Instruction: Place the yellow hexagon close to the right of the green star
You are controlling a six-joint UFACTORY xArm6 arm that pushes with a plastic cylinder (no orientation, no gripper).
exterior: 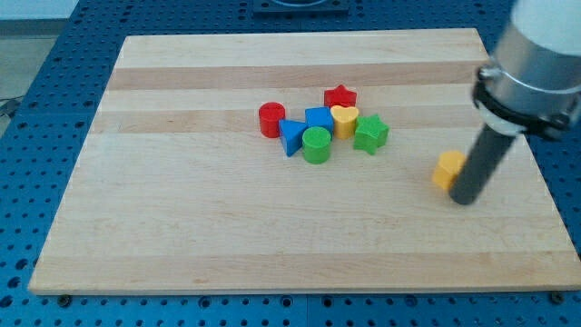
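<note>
The task is judged unfinished: the yellow hexagon (pixel 447 169) is found well apart on the view's right of the green star (pixel 370 133), with the tool's tip (pixel 465 199) set touching its right side, grasping nothing.

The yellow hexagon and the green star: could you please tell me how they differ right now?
The yellow hexagon sits alone toward the view's right; the green star touches the cluster of other blocks near the middle. My tip is right beside the hexagon, on its right, but well clear of the star. Both rest flat on the wooden board.
</note>
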